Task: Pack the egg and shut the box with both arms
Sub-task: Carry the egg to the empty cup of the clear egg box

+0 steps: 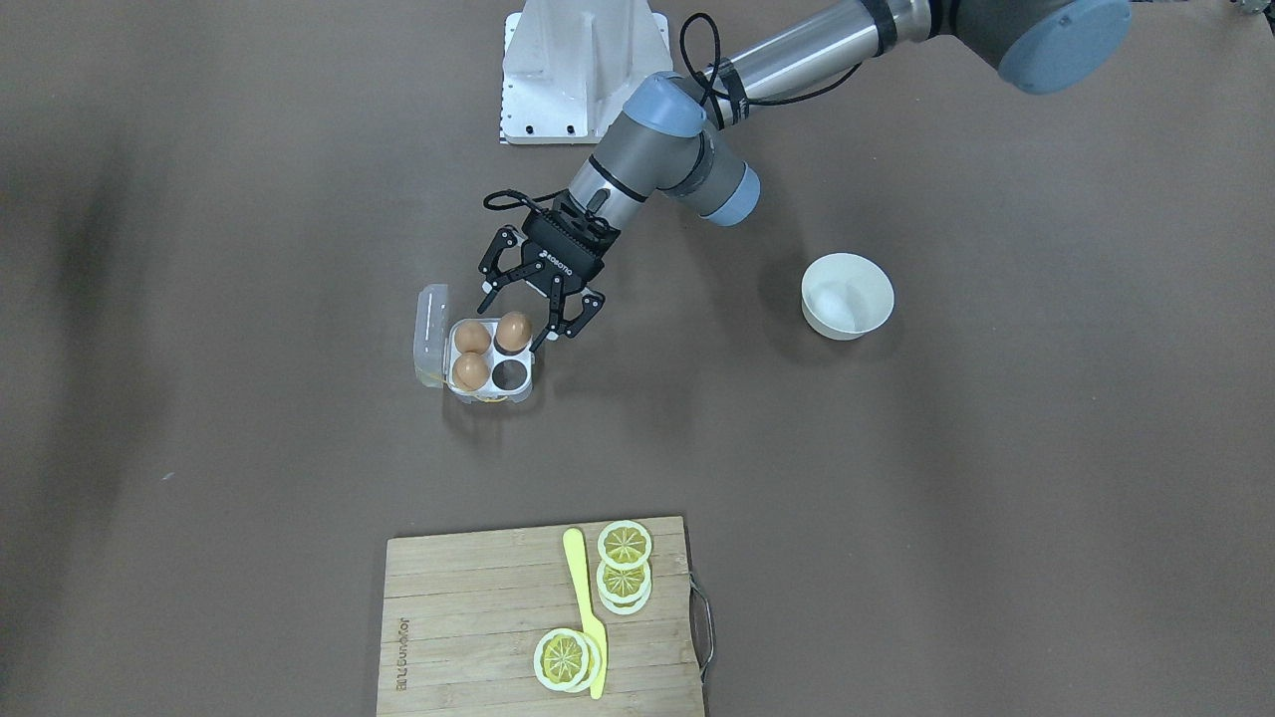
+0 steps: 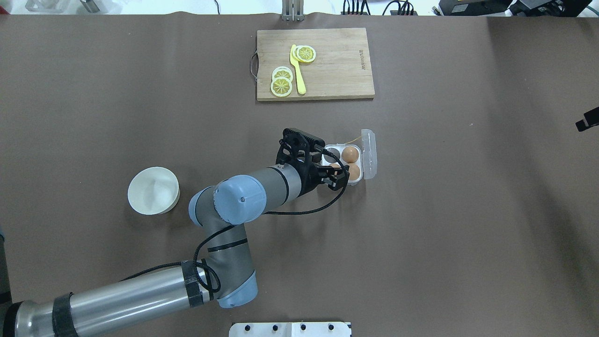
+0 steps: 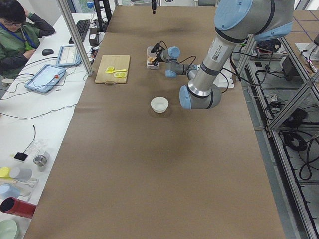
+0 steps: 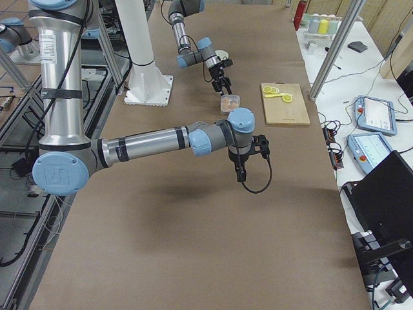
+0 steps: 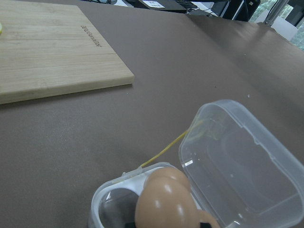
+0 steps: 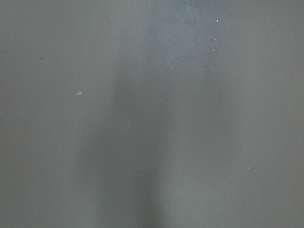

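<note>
**Exterior front-facing:** The box (image 1: 486, 360) sits on the tabletop (image 1: 896, 498) with its lid (image 1: 430, 334) standing open. Three cells hold eggs and the fourth cell (image 1: 510, 373) is vacant. The left gripper (image 1: 520, 314) stands over the egg (image 1: 514, 331) in the cell nearest it. Its fingers (image 1: 487, 289) are spread wide and grip nothing. The egg is not yet fully seated, so packing is judged not quite done. Closing the lid with both arms is not yet done.

**Overhead exterior:** The left gripper hides most of that egg.

**Exterior right:** The right gripper (image 4: 248, 158) hangs above the tabletop, well apart from the box. How far it is open cannot be told.

**Left wrist-mounted:** The egg is cut off at the bottom edge, and the fingertips just show on either side of it.

**Right wrist-mounted:** Only the tabletop shows.
</note>
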`<state>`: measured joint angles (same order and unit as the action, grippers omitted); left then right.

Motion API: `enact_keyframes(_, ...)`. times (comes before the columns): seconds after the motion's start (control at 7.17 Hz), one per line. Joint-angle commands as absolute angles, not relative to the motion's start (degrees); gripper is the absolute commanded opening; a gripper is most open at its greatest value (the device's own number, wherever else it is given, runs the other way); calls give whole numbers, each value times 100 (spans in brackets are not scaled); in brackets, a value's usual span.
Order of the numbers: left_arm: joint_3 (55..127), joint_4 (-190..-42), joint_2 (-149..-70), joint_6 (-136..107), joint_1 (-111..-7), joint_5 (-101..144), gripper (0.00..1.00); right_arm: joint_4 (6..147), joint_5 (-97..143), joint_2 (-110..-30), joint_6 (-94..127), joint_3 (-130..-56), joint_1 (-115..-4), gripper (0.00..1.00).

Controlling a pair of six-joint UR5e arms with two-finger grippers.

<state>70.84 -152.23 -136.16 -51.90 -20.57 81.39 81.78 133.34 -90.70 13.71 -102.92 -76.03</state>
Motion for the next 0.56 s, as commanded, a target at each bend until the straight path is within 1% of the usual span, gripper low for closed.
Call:
enact_keyframes(0.0,7093,-15223,-13614,-5177,-2057,8139,90,8174,13333,-9070,1371,-10292,-7603,100)
enact_keyframes(0.42,7233,-15231,-13597,-5177,-2109,8182,87,8174,13333,-9070,1371,-10292,-7603,100)
